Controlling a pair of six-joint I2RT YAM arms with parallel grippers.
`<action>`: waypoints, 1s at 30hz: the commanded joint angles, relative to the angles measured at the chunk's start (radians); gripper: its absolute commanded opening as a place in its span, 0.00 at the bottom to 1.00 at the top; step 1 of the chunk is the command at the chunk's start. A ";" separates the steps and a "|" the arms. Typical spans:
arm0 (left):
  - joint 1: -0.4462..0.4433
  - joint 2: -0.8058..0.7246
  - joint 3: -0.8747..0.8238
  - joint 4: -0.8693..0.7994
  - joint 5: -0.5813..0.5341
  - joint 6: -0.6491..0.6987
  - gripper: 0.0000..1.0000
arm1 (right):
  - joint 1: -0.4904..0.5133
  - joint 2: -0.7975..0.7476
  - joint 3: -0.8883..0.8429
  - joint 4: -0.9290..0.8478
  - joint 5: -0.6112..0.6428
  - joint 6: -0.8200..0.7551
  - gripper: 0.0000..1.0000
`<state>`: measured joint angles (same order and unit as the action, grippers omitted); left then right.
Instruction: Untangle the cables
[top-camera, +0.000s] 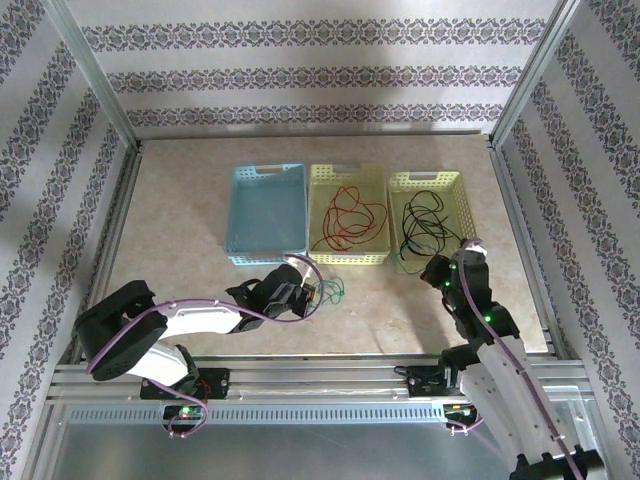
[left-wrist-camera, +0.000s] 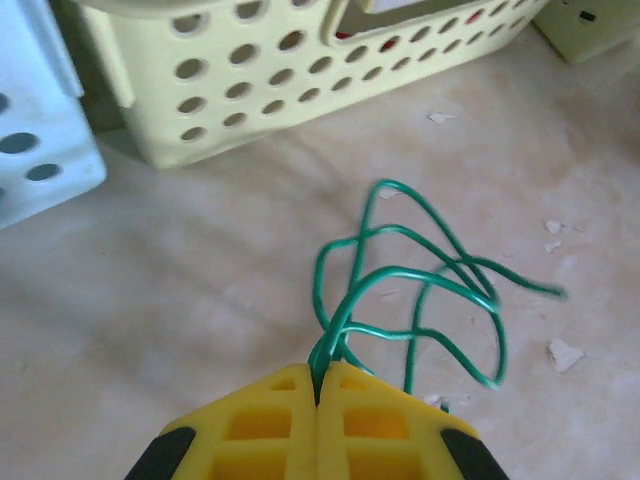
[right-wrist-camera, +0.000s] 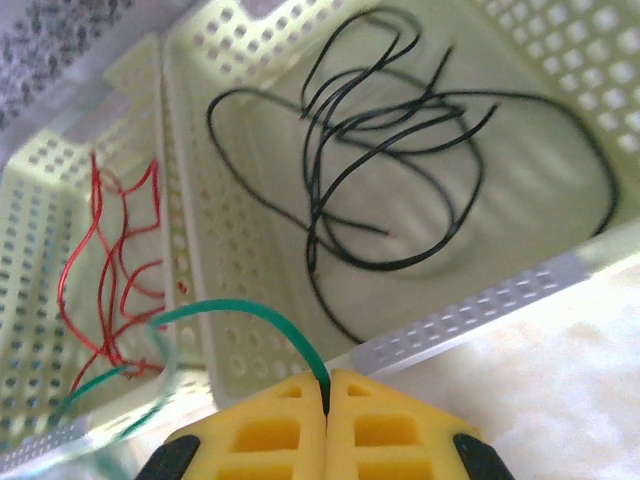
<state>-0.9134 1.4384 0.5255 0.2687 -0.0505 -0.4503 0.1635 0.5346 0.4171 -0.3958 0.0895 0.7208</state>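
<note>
On the counter (top-camera: 180, 200), a blue basket (top-camera: 265, 215) stood left. The middle yellow basket (top-camera: 348, 260) held the red cable (top-camera: 350, 215), the right yellow basket (top-camera: 425, 177) the black cable (top-camera: 425, 222). The green cable (left-wrist-camera: 400, 271) looped on the counter near them, its run between the arms blurred and hard to trace. The left pincer (left-wrist-camera: 318, 375) and the right pincer (right-wrist-camera: 327, 385) were each clamped on it.

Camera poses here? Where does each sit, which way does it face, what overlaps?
Top external: above and behind the arms, looking down on table and baskets; both arms show, left gripper and right gripper.
Left wrist: low over the table, facing the middle basket; own fingers pinch a green cable.
Right wrist: angled into the right basket holding the black cable; own fingers pinch green cable.
Shared: all three show the middle basket.
</note>
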 joint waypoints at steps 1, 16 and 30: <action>0.007 -0.002 -0.019 -0.066 -0.004 -0.004 0.00 | -0.039 -0.029 0.032 -0.052 0.048 0.025 0.00; 0.004 0.009 0.006 -0.030 0.113 0.043 0.00 | -0.057 0.009 0.074 0.102 -0.274 -0.061 0.00; 0.013 -0.211 0.032 -0.018 0.156 0.029 0.43 | 0.221 0.180 0.092 0.205 -0.305 -0.118 0.00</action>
<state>-0.9077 1.2663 0.5304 0.2668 0.0761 -0.4183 0.3336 0.6933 0.4782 -0.2337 -0.2543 0.6247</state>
